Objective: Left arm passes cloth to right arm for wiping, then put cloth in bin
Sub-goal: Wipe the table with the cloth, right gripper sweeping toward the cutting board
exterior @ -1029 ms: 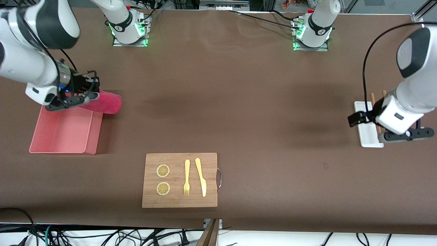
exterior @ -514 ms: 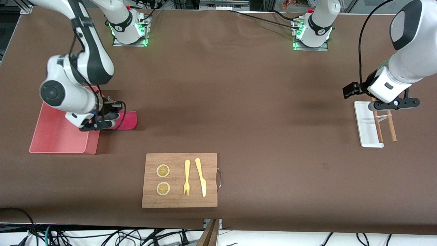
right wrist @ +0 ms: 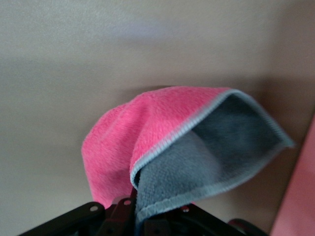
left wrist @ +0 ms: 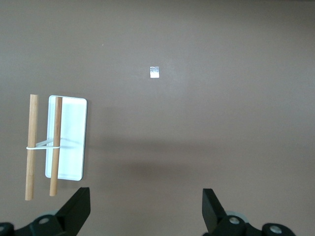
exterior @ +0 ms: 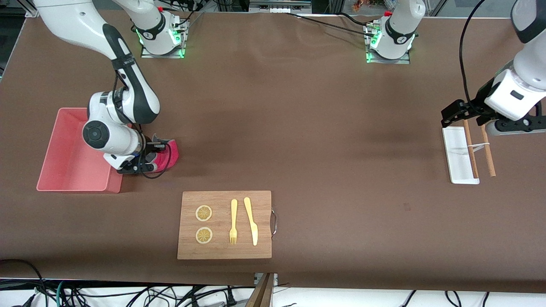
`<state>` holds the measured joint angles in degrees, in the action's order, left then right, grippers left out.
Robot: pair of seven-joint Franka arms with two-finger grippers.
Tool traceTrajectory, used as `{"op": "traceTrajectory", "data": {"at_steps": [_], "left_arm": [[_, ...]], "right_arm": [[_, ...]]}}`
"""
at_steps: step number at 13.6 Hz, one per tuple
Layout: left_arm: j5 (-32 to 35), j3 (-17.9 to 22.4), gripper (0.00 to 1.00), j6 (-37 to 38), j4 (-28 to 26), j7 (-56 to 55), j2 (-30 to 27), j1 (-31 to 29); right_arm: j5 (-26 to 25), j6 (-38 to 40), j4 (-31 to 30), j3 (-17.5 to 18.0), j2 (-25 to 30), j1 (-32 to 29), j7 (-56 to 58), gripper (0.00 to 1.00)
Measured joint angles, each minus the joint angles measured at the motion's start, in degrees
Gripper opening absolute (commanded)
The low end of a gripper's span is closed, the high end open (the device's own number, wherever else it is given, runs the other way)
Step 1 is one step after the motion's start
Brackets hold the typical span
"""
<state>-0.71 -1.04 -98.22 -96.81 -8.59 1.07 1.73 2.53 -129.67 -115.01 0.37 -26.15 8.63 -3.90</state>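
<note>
Front view, from the right arm's end of the table to the left arm's. The bin [exterior: 72, 170], a pale pink rectangular tub, rests on the brown table [exterior: 298, 128]. Just beside its wall, the right end effector [exterior: 147, 164] is low at the table and clamped on the cloth [exterior: 168, 154]; the right wrist view shows the cloth [right wrist: 162, 142] bunched between the fingers, its magenta face folded over the grey reverse. The cloth lies outside the bin, against the table surface. Nearer to the front camera, about mid-table, a wooden cutting board [exterior: 225, 251] carries two lemon slices [exterior: 204, 213], a yellow fork [exterior: 233, 221] and a yellow knife [exterior: 251, 221]. At the left arm's end, a small white tray [exterior: 458, 164] bears a pair of wooden sticks [exterior: 488, 157] joined by a band. The left end effector [exterior: 514, 126] hangs above the tray, fingers spread wide and holding nothing; the arm is moving.
</note>
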Motion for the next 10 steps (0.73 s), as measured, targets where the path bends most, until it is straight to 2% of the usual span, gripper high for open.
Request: {"op": "traceTrajectory", "data": {"at_steps": [6, 10], "left_arm": [[-2.25, 0.48, 1.00, 1.09, 0.49, 5.05, 0.96, -2.91], [-2.26, 0.38, 1.00, 1.33, 0.75, 5.38, 0.98, -2.90]], "right_arm": [[5.63, -1.11, 1.74, 4.22, -0.88, 6.91, -17.14, 0.00], [6.39, -1.20, 4.37, 9.26, -1.34, 10.14, -32.74, 0.00]]}}
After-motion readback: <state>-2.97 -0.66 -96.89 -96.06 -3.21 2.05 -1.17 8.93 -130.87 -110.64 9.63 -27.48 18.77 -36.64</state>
